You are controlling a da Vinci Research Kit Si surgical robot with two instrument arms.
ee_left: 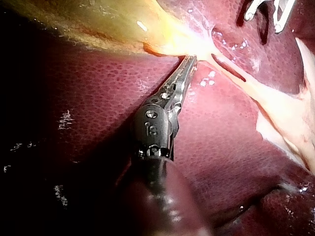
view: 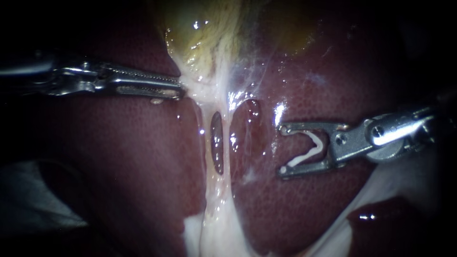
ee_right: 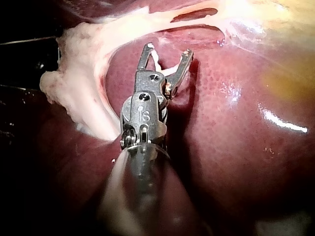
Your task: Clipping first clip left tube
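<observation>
Centrally, the left tube (view: 205,143) runs pale down the liver (view: 143,157), well left of the right instrument (view: 283,149), whose wide-set jaws hold a white clip (view: 304,157). Farther left, the left instrument (view: 178,90) clamps pale tissue (view: 200,95) under the gallbladder (view: 209,33).

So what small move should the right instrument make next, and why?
Probably ease the right instrument toward the tubes: its jaws carry a white clip that lies clear of them, while the left instrument grips the pale tissue above them.
</observation>
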